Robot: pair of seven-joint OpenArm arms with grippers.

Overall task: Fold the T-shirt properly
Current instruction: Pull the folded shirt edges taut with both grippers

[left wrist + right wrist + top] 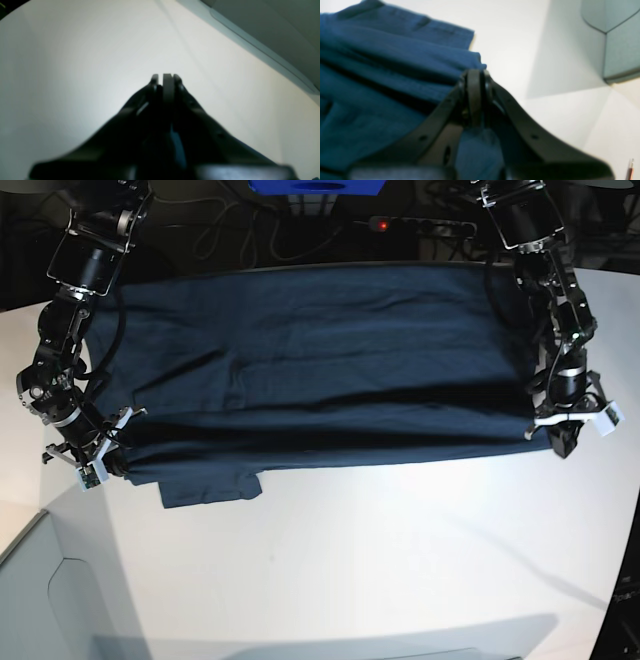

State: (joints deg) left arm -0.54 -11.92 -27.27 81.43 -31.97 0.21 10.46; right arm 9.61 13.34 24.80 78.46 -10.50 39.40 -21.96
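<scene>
We see the T-shirt [320, 370] spread wide across the white table [380, 550], its body folded over so that a long doubled edge runs along the side nearer the table's bare front area. One sleeve [210, 485] pokes out past that edge, flat on the table.

Our right gripper [108, 463] sits at one end of the T-shirt's near edge, beside the sleeve. From the right wrist view, its jaws are pressed together on a bunched corner of the blue cloth [395, 65], with fabric also showing below, between the finger arms [475, 95].

Our left gripper [562, 442] is at the opposite end of the T-shirt's near edge, right at the cloth's corner. In the left wrist view its jaws [167, 82] are closed, and a strip of blue shows low between the finger arms. It pinches the T-shirt.
</scene>
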